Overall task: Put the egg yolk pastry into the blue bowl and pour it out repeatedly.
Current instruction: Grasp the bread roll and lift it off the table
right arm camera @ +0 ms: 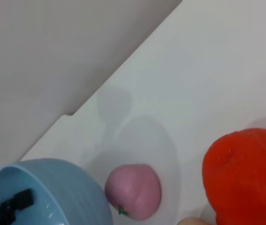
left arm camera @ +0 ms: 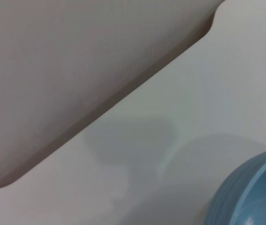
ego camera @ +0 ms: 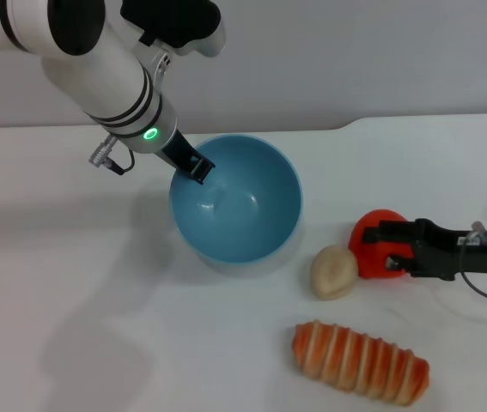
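Note:
The blue bowl (ego camera: 236,199) is tilted with its empty glossy inside facing the front. My left gripper (ego camera: 197,166) is shut on its far-left rim. The bowl's outer wall shows in the left wrist view (left arm camera: 250,199), and the bowl also shows in the right wrist view (right arm camera: 53,190). The egg yolk pastry (ego camera: 333,271) lies on the table to the right of the bowl, outside it. My right gripper (ego camera: 386,247) lies low over the red fruit (ego camera: 372,240), fingers apart and holding nothing, just right of the pastry.
A long orange-striped bread loaf (ego camera: 359,360) lies at the front right. A pink ball with a green mark (right arm camera: 133,191) sits beside the bowl in the right wrist view, hidden in the head view. The white table's (ego camera: 71,300) far edge meets a grey wall.

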`<state>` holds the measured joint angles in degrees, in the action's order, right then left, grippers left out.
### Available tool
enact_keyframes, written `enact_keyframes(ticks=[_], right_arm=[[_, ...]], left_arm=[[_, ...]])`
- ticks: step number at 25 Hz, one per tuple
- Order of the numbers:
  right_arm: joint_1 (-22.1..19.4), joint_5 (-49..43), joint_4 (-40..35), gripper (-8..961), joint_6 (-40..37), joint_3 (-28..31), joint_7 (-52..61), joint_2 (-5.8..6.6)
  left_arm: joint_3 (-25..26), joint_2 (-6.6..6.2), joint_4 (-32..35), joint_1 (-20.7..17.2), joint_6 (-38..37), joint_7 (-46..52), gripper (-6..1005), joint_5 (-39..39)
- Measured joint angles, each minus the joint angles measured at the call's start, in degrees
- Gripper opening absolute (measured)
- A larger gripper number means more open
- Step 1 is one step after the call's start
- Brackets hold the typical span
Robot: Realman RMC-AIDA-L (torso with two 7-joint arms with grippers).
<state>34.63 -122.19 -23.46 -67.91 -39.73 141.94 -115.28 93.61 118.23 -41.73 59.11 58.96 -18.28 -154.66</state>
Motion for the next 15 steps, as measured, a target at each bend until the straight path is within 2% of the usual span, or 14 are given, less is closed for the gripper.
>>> enact_keyframes(ticks=[4, 10, 15], right_arm=[[1.90, -0.53, 1.84, 676, 1.41, -0.92, -0.10, -0.32], [3.44, -0.56, 2.72, 674, 3.27, -3.28, -0.20, -2.16], [3.44, -0.58, 4.86, 671, 6.81, -3.66, -0.04, -2.47]], left_arm=[[-0.01, -0.01, 0.00, -0.03, -0.02, 0.00, -1, 0.06], [-0.10, 0.02, -0.02, -0.03, -0.38, 0.00, -1, 0.16], [-0.10, 0.05, -0.03, -0.06, -0.43, 0.00, -1, 0.25]])
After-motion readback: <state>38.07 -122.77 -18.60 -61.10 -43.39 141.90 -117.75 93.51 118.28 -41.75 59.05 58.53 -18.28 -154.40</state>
